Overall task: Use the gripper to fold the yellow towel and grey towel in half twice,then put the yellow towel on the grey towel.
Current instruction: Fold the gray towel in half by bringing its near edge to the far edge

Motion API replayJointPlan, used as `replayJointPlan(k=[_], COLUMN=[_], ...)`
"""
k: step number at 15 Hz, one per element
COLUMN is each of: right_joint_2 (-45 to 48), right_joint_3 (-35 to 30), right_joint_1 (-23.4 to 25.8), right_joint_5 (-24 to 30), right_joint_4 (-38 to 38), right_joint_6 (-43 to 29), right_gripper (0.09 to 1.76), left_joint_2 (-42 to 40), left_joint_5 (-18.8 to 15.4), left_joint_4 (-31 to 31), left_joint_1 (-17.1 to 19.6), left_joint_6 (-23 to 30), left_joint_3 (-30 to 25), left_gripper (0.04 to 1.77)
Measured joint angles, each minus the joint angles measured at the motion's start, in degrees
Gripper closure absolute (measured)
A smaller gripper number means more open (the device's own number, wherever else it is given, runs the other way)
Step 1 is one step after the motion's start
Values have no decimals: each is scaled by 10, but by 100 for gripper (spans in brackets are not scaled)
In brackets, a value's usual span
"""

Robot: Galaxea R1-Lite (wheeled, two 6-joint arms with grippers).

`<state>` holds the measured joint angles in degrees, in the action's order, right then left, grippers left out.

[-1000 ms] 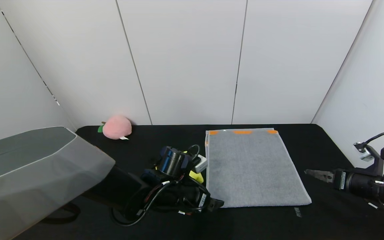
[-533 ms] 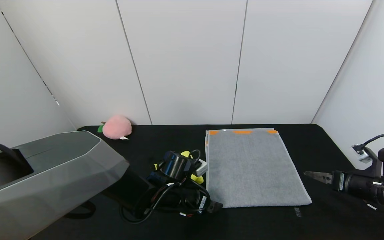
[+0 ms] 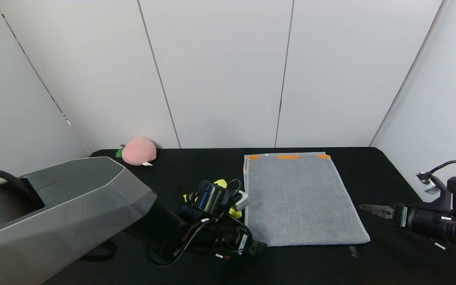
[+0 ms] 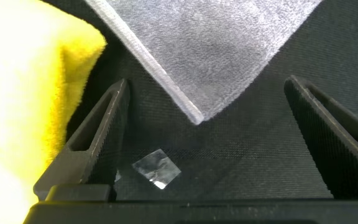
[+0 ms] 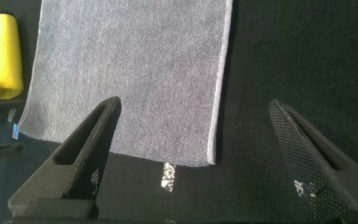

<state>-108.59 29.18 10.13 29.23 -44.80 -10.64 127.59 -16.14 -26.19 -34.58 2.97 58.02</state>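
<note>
Left arm (image 3: 208, 221) blocks yellow towel (image 3: 221, 183); grey towel (image 3: 299, 198) top & right side open

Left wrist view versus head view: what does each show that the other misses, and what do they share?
Only the left wrist view: the open left gripper straddling the near corner of the grey towel, and a scrap of clear tape on the black table.

Only the head view: a pink peach toy at the back wall, the open right gripper beside the towel's right edge, and the towel's orange marks.

Both: the grey towel, the yellow towel beside it, the table.
</note>
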Motion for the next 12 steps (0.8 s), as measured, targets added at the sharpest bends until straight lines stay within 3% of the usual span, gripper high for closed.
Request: replayJointPlan(k=[12], right_joint_2=[-5], right_joint_3=[-1], right_joint_1=[0], right_joint_5=[-1], right_joint_4=[-5], right_joint_6=[0], right_gripper=[14], left_joint_2=[7], left_joint_5=[0], left_joint_4=[1], left_joint_1=[-33], left_joint_6=[2], left_joint_3=[7], left_gripper=[9])
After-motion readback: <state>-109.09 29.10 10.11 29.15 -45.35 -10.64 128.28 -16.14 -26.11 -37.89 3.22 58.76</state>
